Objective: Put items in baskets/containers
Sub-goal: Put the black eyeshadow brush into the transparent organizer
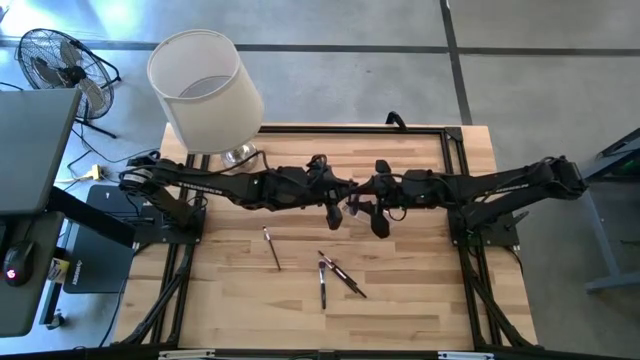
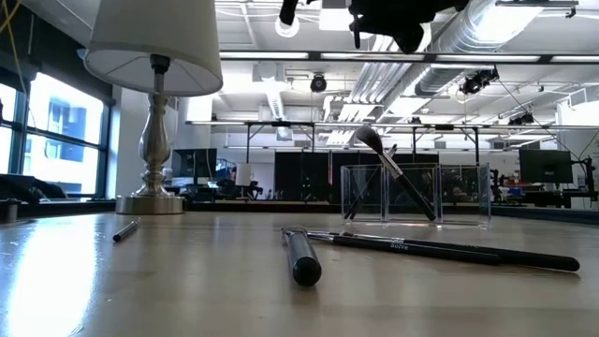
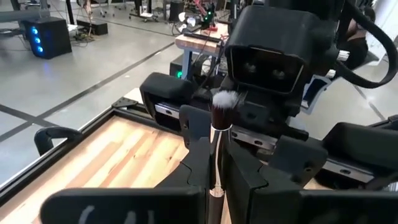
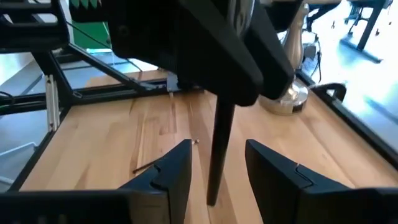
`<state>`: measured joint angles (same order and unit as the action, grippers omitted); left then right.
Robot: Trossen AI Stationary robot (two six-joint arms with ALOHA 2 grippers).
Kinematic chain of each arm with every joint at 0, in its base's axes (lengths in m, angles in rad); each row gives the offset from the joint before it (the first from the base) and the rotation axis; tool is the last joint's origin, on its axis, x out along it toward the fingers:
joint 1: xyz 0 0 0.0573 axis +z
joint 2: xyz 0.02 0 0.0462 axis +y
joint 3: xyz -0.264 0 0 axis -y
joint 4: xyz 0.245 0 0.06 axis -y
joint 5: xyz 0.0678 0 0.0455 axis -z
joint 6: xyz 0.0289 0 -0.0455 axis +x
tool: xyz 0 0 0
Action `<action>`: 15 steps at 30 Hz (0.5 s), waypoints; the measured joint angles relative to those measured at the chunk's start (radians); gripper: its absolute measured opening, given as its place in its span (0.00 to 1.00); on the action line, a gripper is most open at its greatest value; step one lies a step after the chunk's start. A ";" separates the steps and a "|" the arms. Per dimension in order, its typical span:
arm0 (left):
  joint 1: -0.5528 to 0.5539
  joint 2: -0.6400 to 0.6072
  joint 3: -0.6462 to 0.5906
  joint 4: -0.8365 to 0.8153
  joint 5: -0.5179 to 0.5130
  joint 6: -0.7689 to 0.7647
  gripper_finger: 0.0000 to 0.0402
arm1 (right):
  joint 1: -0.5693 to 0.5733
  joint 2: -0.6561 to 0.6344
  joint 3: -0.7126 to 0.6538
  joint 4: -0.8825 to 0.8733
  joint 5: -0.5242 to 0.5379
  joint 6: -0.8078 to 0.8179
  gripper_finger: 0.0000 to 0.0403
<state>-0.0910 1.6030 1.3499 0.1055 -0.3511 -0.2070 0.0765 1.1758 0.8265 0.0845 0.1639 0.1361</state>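
Observation:
My left gripper point(image 3: 217, 177) is shut on a slim makeup brush point(image 3: 217, 146) with a fluffy pale head point(image 3: 225, 99). It hovers high over the table's middle point(image 1: 335, 200), facing my right gripper point(image 1: 365, 200). My right gripper point(image 4: 214, 171) is open; a dark handle point(image 4: 217, 155) stands between its fingers without touching them. Four more brushes lie flat on the wood point(image 1: 271, 248), point(image 1: 322, 283), point(image 1: 342, 275). In the low view the clear box point(image 2: 416, 192) stands on the table with brushes leaning inside it, one fluffy-headed point(image 2: 365, 139). In the high view the arms hide the box. My left gripper pinches the brush by its dark handle point(image 3: 216, 171), just below the ferrule, between its two fingers point(image 3: 199, 168). The fingers lie across the brush, and its head sticks up above the fingertips. The brush is lifted clear of the table.
A table lamp with a big white shade point(image 1: 205, 90) and a silver base point(image 2: 154, 192) stands at the far left of the table. A black frame point(image 1: 455, 140) edges the table. A floor fan point(image 1: 60, 60) stands beyond the left side. Bare wood lies along the near edge point(image 1: 400, 300).

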 joint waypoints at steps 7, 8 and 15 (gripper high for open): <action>0.000 0.000 0.000 0.002 0.000 0.000 0.04 | 0.000 0.003 0.000 0.063 0.037 -0.053 0.27; 0.000 0.000 0.000 0.000 0.000 0.000 0.04 | 0.000 0.004 0.000 0.063 0.037 -0.057 0.25; 0.000 0.000 0.000 0.000 -0.010 0.008 0.05 | -0.012 0.004 0.000 0.062 0.020 -0.051 0.05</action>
<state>-0.0910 1.6028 1.3499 0.1050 -0.3609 -0.1989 0.0643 1.1801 0.8261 0.1470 0.1838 0.0846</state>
